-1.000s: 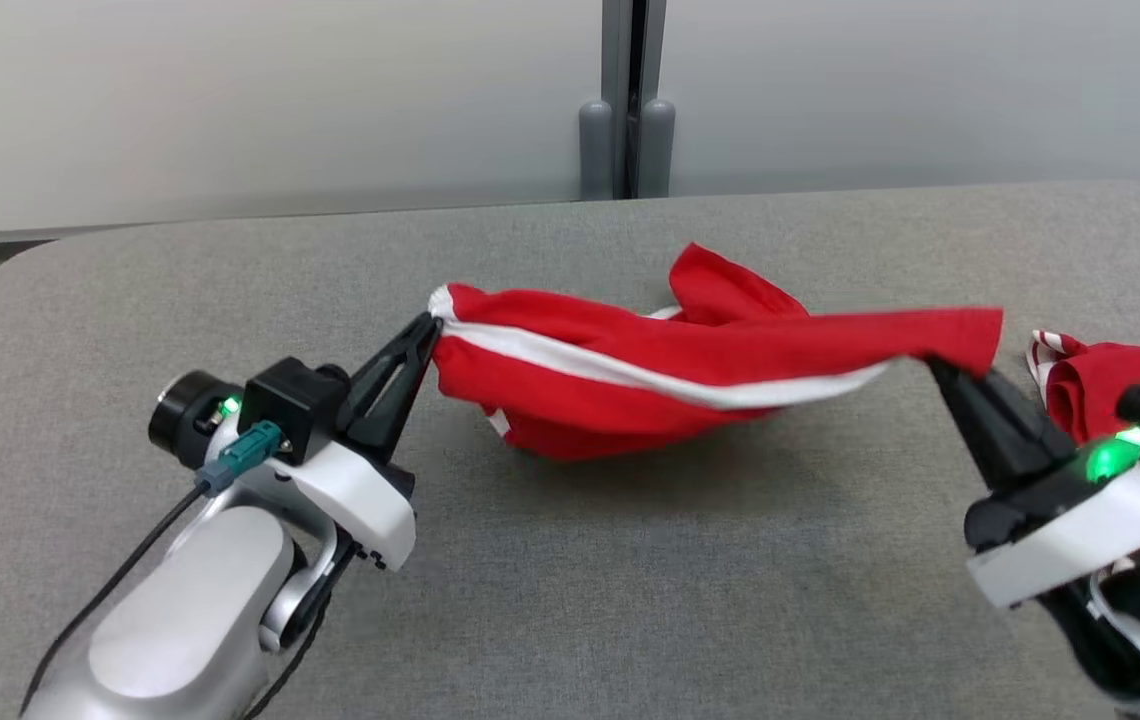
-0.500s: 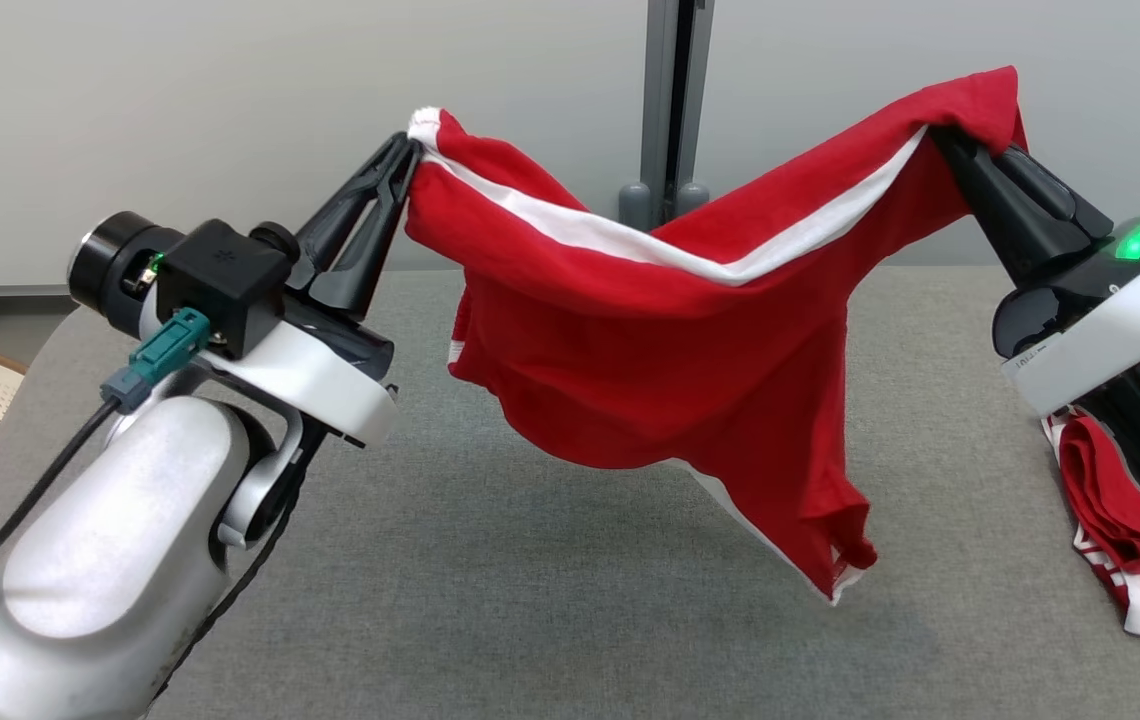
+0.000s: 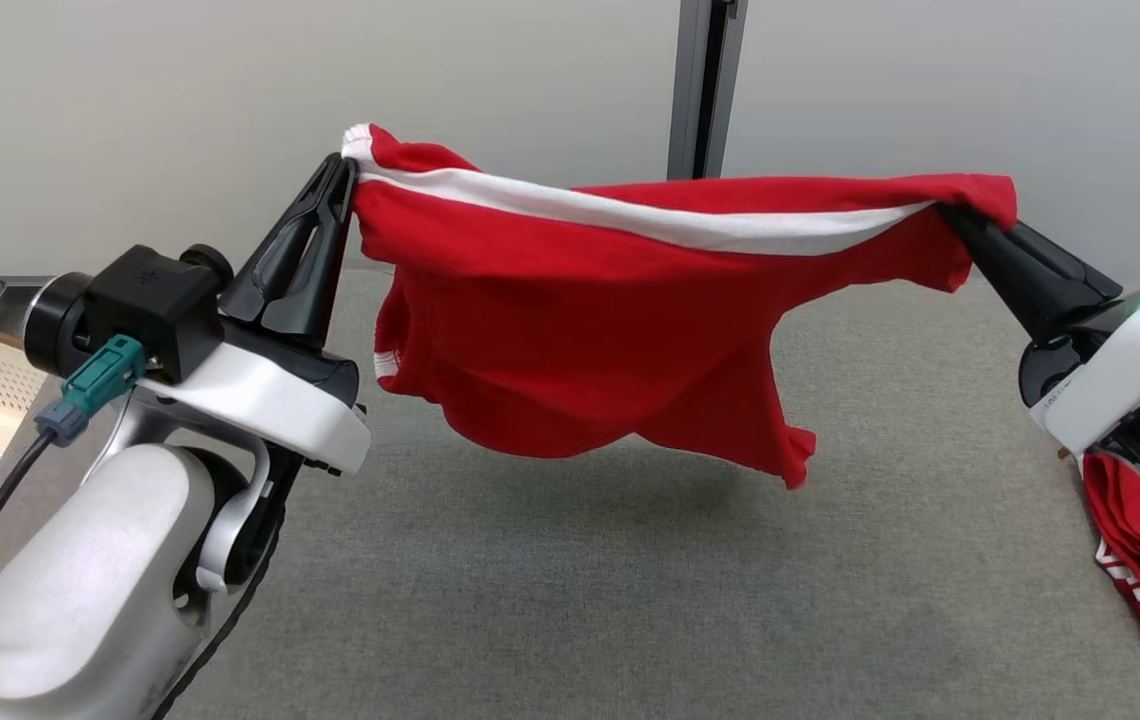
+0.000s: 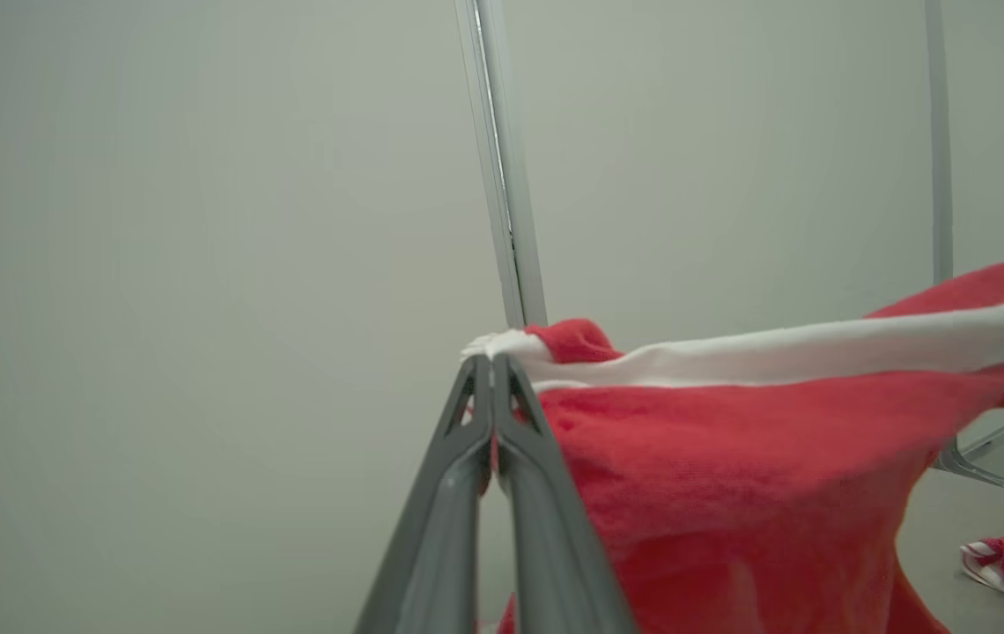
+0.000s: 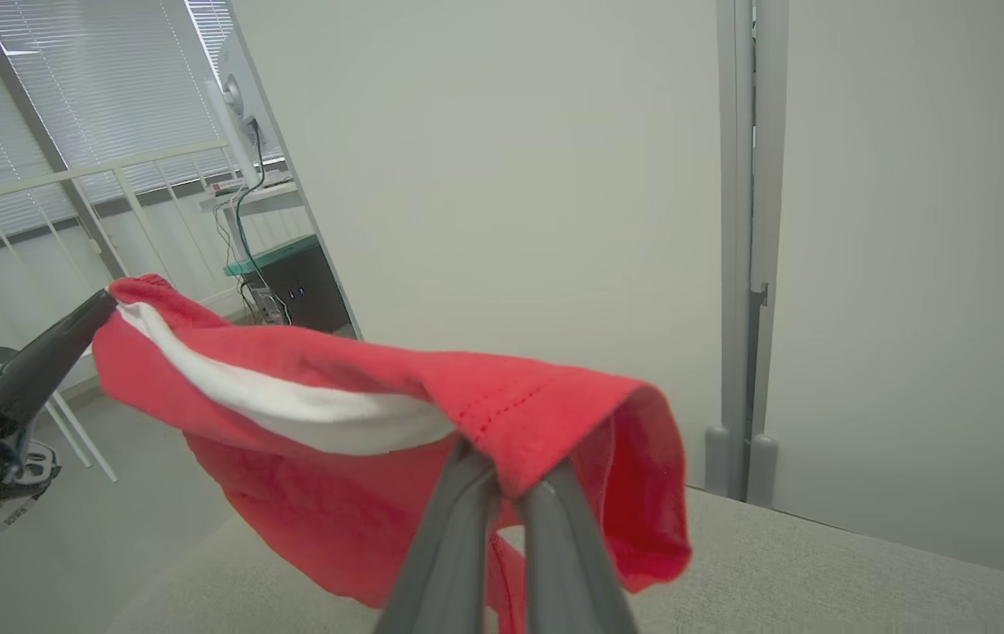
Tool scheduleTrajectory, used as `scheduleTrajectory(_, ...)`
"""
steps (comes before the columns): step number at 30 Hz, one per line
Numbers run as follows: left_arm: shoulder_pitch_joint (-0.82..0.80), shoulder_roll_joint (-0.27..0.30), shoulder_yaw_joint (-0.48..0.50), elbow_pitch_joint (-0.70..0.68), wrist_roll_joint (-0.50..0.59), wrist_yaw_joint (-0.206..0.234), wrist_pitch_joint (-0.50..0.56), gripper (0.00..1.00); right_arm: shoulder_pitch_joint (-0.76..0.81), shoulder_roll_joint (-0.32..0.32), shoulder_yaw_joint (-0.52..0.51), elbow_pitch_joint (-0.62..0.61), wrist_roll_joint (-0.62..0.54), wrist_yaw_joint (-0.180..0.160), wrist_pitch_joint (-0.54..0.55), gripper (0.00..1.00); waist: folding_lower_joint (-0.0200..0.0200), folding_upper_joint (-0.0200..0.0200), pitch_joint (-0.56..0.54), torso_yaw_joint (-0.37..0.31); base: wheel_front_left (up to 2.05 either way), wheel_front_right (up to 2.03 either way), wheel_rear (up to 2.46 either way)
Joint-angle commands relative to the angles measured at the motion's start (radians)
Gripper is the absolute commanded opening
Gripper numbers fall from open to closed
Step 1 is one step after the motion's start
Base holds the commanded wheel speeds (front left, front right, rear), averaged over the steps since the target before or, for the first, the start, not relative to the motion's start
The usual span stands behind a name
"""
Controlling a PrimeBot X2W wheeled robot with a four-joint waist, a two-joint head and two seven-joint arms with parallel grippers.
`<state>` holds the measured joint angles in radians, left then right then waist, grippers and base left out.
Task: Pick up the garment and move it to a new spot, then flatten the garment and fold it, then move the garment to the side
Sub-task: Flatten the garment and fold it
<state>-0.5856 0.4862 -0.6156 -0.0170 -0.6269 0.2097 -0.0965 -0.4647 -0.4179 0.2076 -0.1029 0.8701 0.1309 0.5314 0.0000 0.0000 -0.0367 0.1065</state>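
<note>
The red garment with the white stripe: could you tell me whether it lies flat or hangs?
Hanging. The left hand and right hand pinch its ends, and the red white-striped garment sags clear of the grey table.

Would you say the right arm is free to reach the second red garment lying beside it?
Probably not yet: the right gripper is shut on the hanging garment, stretched across to the left gripper. The second garment lies just below its wrist, but it would have to let go first.
</note>
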Motion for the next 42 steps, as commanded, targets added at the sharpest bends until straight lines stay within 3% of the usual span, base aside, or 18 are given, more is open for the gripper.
scheduleTrajectory(1,0.006,0.002,0.005,-0.002,-0.006,0.007,0.003,0.00,0.011,0.011,-0.015,-0.003,0.001,0.000,0.015,0.00,0.0000,0.0000,0.009,-0.001,0.00,0.00,0.00)
scheduleTrajectory(6,-0.035,-0.001,0.020,0.011,-0.039,-0.009,0.035,0.00,-0.041,0.061,-0.083,-0.014,-0.002,0.000,0.089,0.00,0.0000,0.0000,0.079,-0.007,0.00,0.00,0.00)
scheduleTrajectory(13,-0.294,-0.016,0.053,0.180,-0.065,-0.099,0.092,0.00,-0.335,0.084,-0.097,0.076,-0.132,0.000,0.143,0.00,0.0000,0.0000,0.289,-0.024,0.00,0.00,0.00)
scheduleTrajectory(18,-0.563,-0.050,0.087,0.380,-0.035,-0.153,0.058,0.00,-0.643,0.095,-0.029,0.236,-0.285,-0.001,0.004,0.00,0.0000,0.0000,0.447,-0.038,0.00,0.00,0.00)
scheduleTrajectory(24,-0.779,-0.110,0.125,0.609,-0.006,-0.182,-0.093,0.00,-0.880,0.129,0.049,0.450,-0.410,-0.002,-0.264,0.00,0.0000,0.0000,0.549,-0.040,0.00,0.00,0.00)
scheduleTrajectory(25,-0.779,-0.110,0.125,0.609,-0.006,-0.182,-0.093,0.00,-0.880,0.129,0.049,0.450,-0.410,-0.002,-0.264,0.00,0.0000,0.0000,0.549,-0.040,0.00,0.00,0.00)
scheduleTrajectory(26,-0.796,-0.132,0.120,0.674,0.011,-0.195,-0.134,0.00,-0.893,0.152,0.070,0.523,-0.412,-0.002,-0.339,0.00,0.0000,0.0000,0.559,-0.042,0.00,0.00,0.00)
scheduleTrajectory(33,-0.746,-0.215,0.064,0.818,0.074,-0.248,-0.168,0.00,-0.826,0.186,0.151,0.701,-0.371,-0.001,-0.442,0.00,0.0000,0.0000,0.592,-0.025,0.00,0.00,0.00)
scheduleTrajectory(38,-0.625,-0.267,0.068,0.835,0.136,-0.272,-0.169,0.00,-0.722,0.175,0.228,0.827,-0.319,0.000,-0.470,0.00,0.0000,0.0000,0.576,-0.005,0.00,0.00,0.00)
scheduleTrajectory(42,-0.506,-0.277,0.045,0.830,0.204,-0.295,-0.169,0.00,-0.632,0.151,0.309,0.879,-0.257,0.000,-0.468,0.00,0.0000,0.0000,0.530,0.009,0.00,0.00,0.00)
